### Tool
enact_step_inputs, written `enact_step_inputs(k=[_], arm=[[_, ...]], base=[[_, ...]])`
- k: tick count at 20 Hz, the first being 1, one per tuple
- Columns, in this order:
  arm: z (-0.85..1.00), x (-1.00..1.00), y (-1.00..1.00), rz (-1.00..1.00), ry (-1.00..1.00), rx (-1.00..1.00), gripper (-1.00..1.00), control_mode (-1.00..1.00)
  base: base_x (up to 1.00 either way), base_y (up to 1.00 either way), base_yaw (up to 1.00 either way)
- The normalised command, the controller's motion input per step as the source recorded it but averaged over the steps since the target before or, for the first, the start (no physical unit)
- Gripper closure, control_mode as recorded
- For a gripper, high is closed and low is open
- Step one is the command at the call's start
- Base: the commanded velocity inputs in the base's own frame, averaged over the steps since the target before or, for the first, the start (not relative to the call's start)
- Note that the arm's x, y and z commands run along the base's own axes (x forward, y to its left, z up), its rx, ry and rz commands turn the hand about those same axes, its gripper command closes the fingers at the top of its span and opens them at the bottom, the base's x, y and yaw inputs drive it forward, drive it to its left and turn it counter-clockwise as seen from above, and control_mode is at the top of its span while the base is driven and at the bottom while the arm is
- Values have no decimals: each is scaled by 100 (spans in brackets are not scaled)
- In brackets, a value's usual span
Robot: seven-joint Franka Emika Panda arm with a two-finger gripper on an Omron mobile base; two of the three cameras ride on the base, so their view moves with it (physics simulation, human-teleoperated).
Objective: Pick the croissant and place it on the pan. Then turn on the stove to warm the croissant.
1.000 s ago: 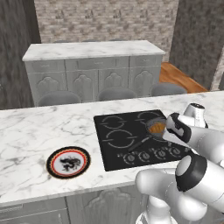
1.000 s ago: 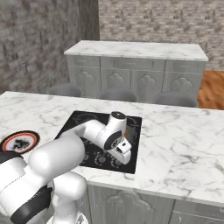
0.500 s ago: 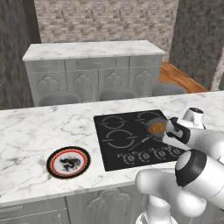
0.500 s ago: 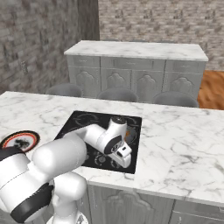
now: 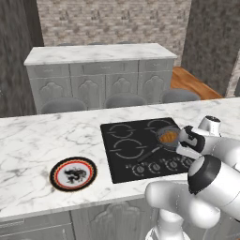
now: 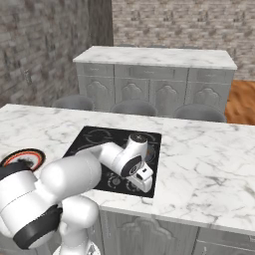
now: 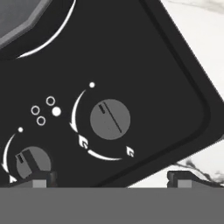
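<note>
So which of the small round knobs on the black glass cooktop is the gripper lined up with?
The endmost knob, by the black glass cooktop's corner: it sits between the gripper's fingertips, while its neighbour lies off to one side.

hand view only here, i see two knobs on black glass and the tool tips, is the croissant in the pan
Observer: Yes. In the left base view the croissant lies inside the pan, on the right side of the stove.
Operator: and the plate
Observer: The plate sits on the counter left of the stove, with no pastry on it.
Operator: where is the tool along the knob row
Observer: The right base view puts the tool over the stove's front right corner, at the right end of the row.
</note>
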Motion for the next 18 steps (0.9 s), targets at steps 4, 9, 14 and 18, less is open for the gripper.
enact_step_inputs(k=[4, 9, 14, 18], arm=[[0, 10, 0, 1, 0, -1, -100, -100], [-6, 11, 0, 2, 0, -2, -100, -100], [-11, 10, 0, 2, 0, -3, -100, -100], [-11, 6, 0, 2, 0, -4, -100, -100]], base=[[0, 0, 0], [0, 0, 0], [0, 0, 0], [0, 0, 0]])
